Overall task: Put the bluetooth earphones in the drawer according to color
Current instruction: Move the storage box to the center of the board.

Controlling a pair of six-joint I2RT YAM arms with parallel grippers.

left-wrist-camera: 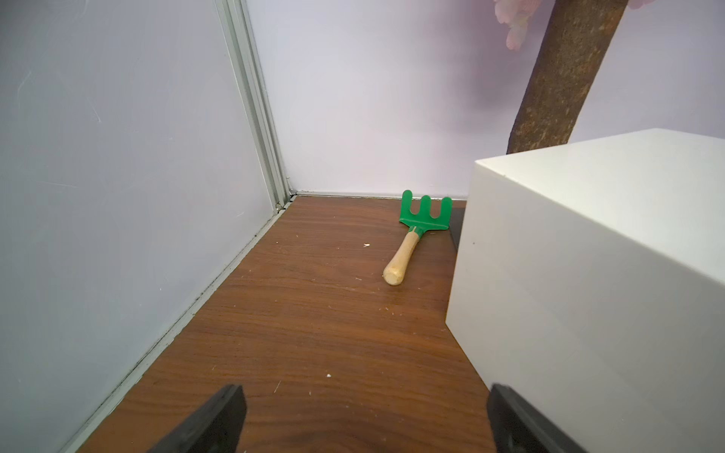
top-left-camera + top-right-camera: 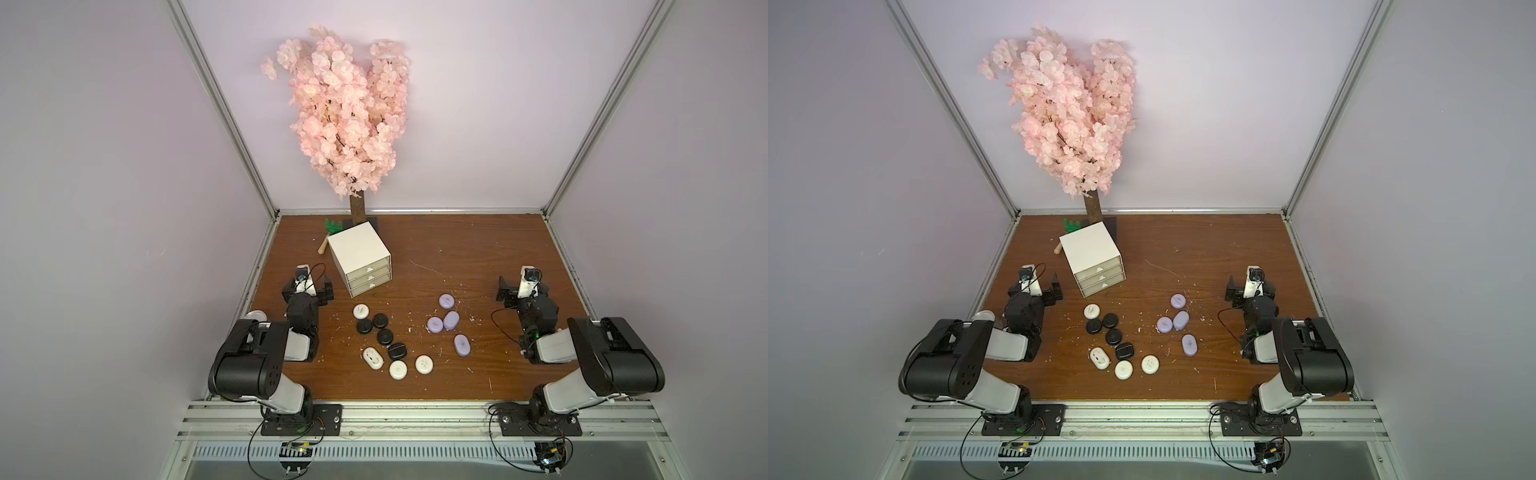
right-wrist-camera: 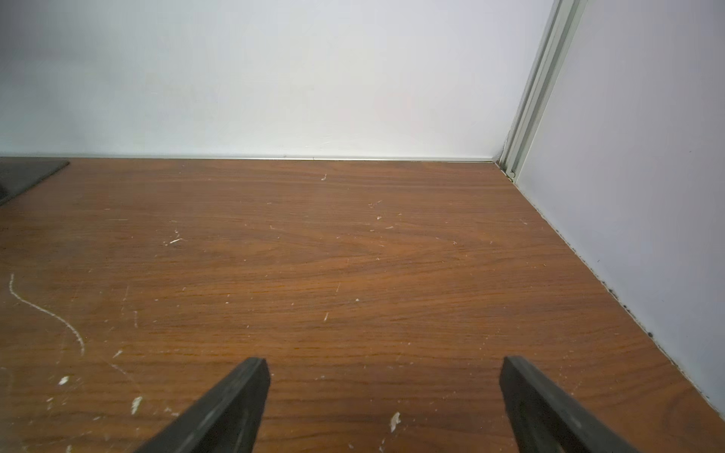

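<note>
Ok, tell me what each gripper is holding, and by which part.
Nothing. The left gripper and the right gripper both stand open and empty; the earphones lie on the table.

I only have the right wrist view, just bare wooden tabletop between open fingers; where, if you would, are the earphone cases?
Observer: Four lavender oval earphone cases lie on the brown wooden table, left of the right gripper.
Operator: And the drawers?
Observer: The small white three-drawer cabinet stands beside the left gripper, every drawer shut.
Operator: Other colours?
Observer: Four black round cases and four white cases lie mixed in front of that cabinet.
</note>
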